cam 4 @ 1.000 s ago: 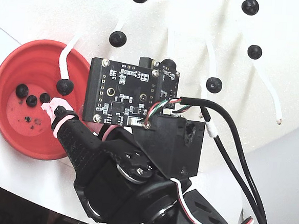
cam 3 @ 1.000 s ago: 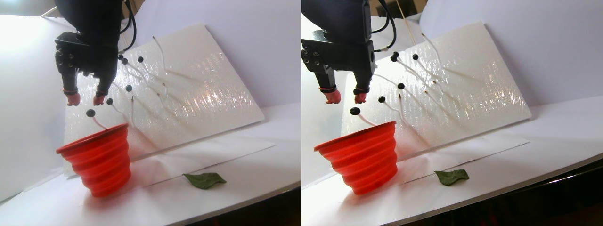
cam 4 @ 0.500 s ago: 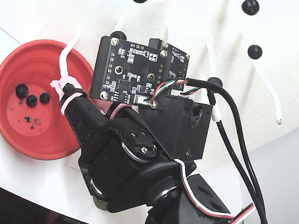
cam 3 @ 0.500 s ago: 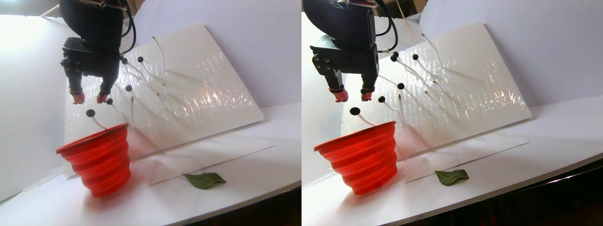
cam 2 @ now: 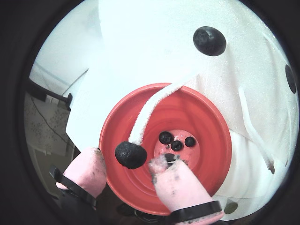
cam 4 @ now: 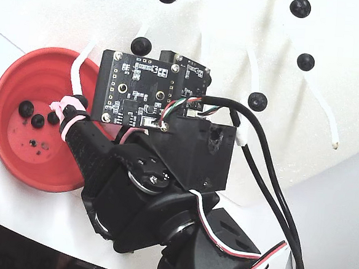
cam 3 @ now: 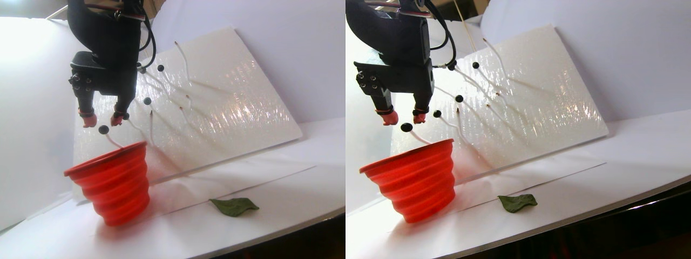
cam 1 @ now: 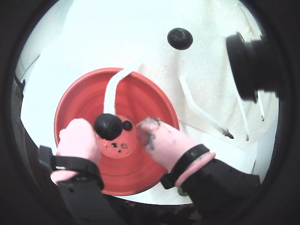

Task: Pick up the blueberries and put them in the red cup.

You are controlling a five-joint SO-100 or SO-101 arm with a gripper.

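Observation:
The red cup stands right under my gripper; it also shows in the other wrist view, the stereo pair view and the fixed view. Three blueberries lie on its bottom. One blueberry sits on the end of a white stem over the cup, between my pink fingertips and apart from both. In the stereo pair view that berry hangs just below my gripper. The jaws stand open and hold nothing. More berries sit on stems on the board.
A tilted white foam board with white stems stands behind the cup. A green leaf lies on the white table in front. A black camera lens shows at the right of a wrist view. The table's front edge is near.

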